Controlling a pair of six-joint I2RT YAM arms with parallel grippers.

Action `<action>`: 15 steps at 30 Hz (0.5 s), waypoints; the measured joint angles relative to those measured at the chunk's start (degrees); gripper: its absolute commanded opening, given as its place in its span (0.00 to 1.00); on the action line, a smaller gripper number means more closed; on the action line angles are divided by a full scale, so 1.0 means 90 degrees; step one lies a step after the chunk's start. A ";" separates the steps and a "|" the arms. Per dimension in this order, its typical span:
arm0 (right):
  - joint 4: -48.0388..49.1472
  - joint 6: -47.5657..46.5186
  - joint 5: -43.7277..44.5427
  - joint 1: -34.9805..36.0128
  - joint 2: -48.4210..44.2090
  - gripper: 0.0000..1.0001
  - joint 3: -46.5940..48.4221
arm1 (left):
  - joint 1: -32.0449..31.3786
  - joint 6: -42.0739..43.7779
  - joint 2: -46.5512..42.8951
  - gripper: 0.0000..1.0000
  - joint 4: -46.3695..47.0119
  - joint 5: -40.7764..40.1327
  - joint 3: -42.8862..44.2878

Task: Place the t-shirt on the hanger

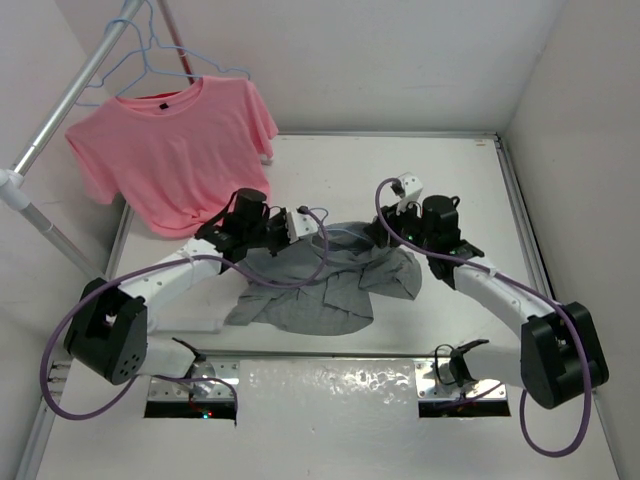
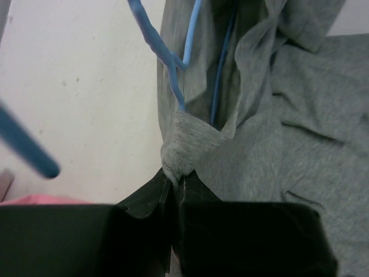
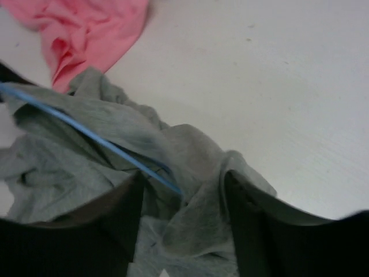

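Note:
The grey t-shirt (image 1: 325, 290) lies crumpled on the white table between my two grippers. My left gripper (image 1: 300, 226) is shut on a fold of its edge, and the left wrist view shows the pinched grey fabric (image 2: 190, 144) right at the fingertips. The pale-blue wire hanger (image 2: 173, 66) runs down into the shirt's opening there. My right gripper (image 3: 184, 196) is open, its jaws standing either side of a bunch of grey fabric (image 3: 202, 213). The hanger wire (image 3: 92, 135) disappears into the folds between them. In the top view the hanger is mostly hidden by the shirt.
A pink t-shirt (image 1: 170, 150) hangs on a hanger from a metal rack pole (image 1: 60, 110) at the back left, with spare pale-blue hangers (image 1: 150, 45) above it. Its hem shows in the right wrist view (image 3: 86, 29). White walls close in the table (image 1: 450, 180).

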 measured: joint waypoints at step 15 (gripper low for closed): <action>0.0328 -0.0726 -0.3293 0.0032 0.0763 0.68 0.0690 | -0.0015 -0.0138 0.0102 0.00 -0.0663 0.1428 0.0607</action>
